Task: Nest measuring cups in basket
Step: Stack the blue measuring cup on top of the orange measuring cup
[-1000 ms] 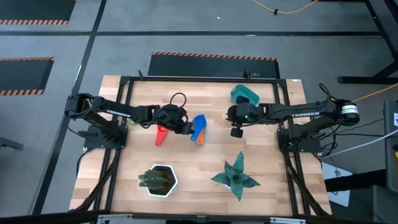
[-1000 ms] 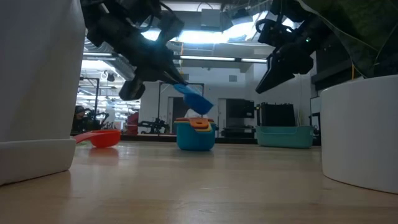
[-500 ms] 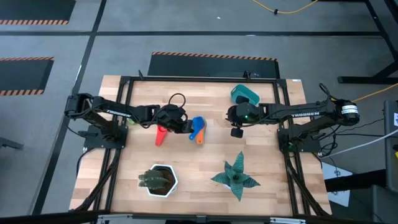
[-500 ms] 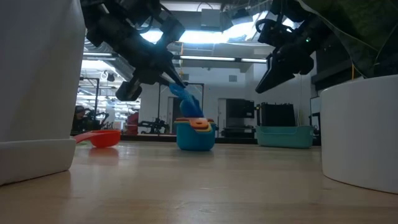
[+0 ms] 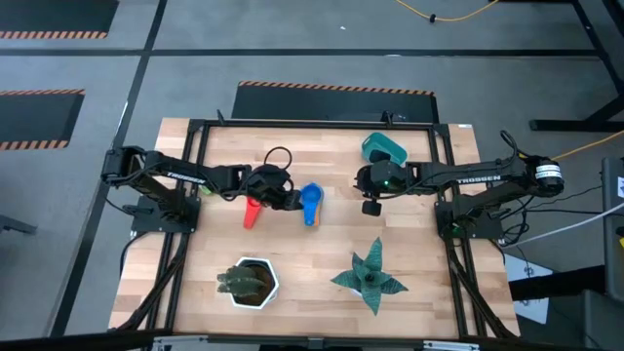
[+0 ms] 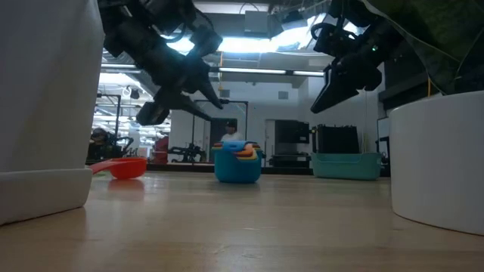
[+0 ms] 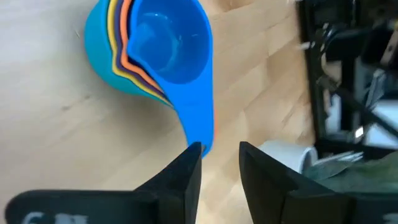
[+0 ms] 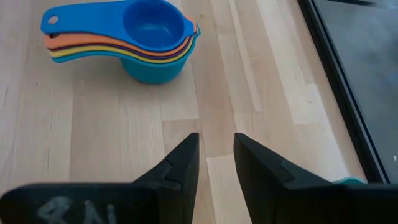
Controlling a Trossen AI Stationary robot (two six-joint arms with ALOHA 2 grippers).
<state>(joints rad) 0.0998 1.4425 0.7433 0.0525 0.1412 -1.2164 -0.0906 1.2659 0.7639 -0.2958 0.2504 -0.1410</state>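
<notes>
Hovering just above the stack's (image 7: 149, 53) handle, our left gripper (image 7: 214, 155) has its jaws parted and empty; our right gripper (image 8: 214, 155), jaws also slightly apart, waits near the basket (image 5: 384, 148). A careless retreat could clip the handle and topple the stack, and the red cup (image 5: 253, 212) is not yet nested.

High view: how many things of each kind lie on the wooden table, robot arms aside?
Stack of nested cups: 1
Loose red cup: 1
Teal basket: 1
Plants: 2, the white pot and the green star plant
Total: 5
</notes>
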